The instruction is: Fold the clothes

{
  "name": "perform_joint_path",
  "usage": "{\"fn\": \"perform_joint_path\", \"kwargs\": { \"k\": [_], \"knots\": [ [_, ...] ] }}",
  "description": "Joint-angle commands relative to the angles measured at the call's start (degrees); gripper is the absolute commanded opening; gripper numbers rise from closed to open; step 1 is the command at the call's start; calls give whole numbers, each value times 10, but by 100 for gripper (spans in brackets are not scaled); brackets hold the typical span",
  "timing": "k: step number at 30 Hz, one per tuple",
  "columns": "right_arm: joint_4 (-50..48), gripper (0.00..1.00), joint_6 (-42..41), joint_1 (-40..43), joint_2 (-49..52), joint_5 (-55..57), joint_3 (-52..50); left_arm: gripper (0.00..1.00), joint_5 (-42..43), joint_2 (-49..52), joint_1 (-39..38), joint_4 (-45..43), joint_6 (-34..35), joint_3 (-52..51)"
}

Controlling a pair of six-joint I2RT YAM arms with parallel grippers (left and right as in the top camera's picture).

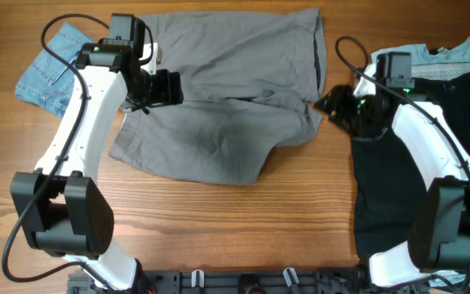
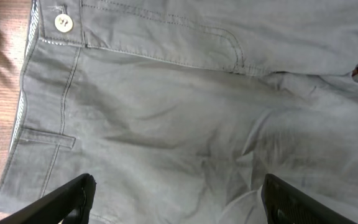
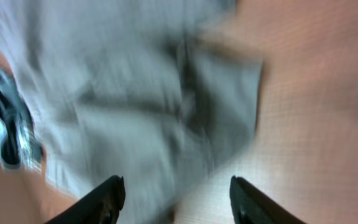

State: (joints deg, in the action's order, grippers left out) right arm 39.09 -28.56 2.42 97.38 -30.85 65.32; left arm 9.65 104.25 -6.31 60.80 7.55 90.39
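The grey shorts (image 1: 235,90) lie spread across the table's far middle, with one leg lying beside the other. My left gripper (image 1: 170,88) is open and empty over the waistband side. The left wrist view shows the grey shorts (image 2: 185,99) with a white button (image 2: 63,22) and a pocket seam, and my left gripper (image 2: 176,199) with fingers wide apart above the cloth. My right gripper (image 1: 333,102) is open and empty by the shorts' right leg hem. The blurred right wrist view shows the grey shorts' (image 3: 135,106) hem corner on wood, with my right gripper (image 3: 176,199) above it.
Small blue denim shorts (image 1: 51,73) lie at the far left under the left arm. A black garment (image 1: 398,180) lies at the right under the right arm, with a pale blue garment (image 1: 455,57) behind it. Bare wooden table (image 1: 235,229) runs along the front.
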Motion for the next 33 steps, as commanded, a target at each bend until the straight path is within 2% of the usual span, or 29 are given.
{"fn": "perform_joint_path", "kwargs": {
  "k": [1, 2, 3, 6, 7, 8, 9, 10, 12, 13, 14, 15, 18, 21, 24, 27, 29, 31, 33],
  "knots": [
    [70, 83, 14, -42, -1, -51, -23, 86, -3, -4, 1, -10, -11, 6],
    [66, 87, 9, -53, -1, -48, -32, 86, -3, -4, 1, -11, -12, 6],
    [51, 98, -14, -67, -1, -35, -44, 86, -3, -4, 1, -12, -12, 6],
    [-61, 100, -36, -106, 0, 3, -78, 86, -2, -4, 1, -14, -11, 6],
    [-89, 96, -48, -116, 0, 3, -84, 86, -2, -4, 1, -13, -11, 6],
    [-111, 54, -62, -126, 0, -10, -86, 86, -2, -4, 1, -10, -11, 6],
    [-133, 33, -66, -130, 0, -24, -86, 86, -2, -4, 1, -7, -11, 6],
    [-171, 25, -69, -135, 0, -38, -86, 86, -3, -4, 1, -5, -12, 6],
    [-253, 22, -92, -137, 0, -24, -86, 86, -3, -4, 1, -6, -11, 6],
    [-307, 27, -104, -137, 0, -2, -87, 86, -2, -4, 1, -8, -11, 6],
    [-352, 45, -106, -136, 0, 26, -87, 86, -2, -4, 1, -9, -11, 6],
    [-382, 55, -104, -133, 0, 40, -87, 86, -2, -4, 1, -7, -11, 6],
    [-374, 60, -101, -106, 0, -18, -84, 86, -3, -4, 1, 8, -12, 6],
    [-293, 68, -68, -80, 0, -136, -84, 86, -3, -4, 1, 13, -12, 6],
    [-168, 69, 10, -70, 0, -206, -84, 88, -3, -4, 1, 3, -12, 6],
    [-31, 69, 86, -85, 0, -200, -85, 88, -3, -4, 1, -5, -12, 6],
    [3, 70, 86, -109, 0, -157, -87, 87, -3, -4, 1, -6, -12, 6],
    [-23, 89, 36, -144, 1, -96, -92, 87, -3, -4, 1, -7, -12, 6],
    [-82, 92, -16, -170, 1, -57, -96, 87, -2, -4, 1, -7, -11, 6]
  ]
}}
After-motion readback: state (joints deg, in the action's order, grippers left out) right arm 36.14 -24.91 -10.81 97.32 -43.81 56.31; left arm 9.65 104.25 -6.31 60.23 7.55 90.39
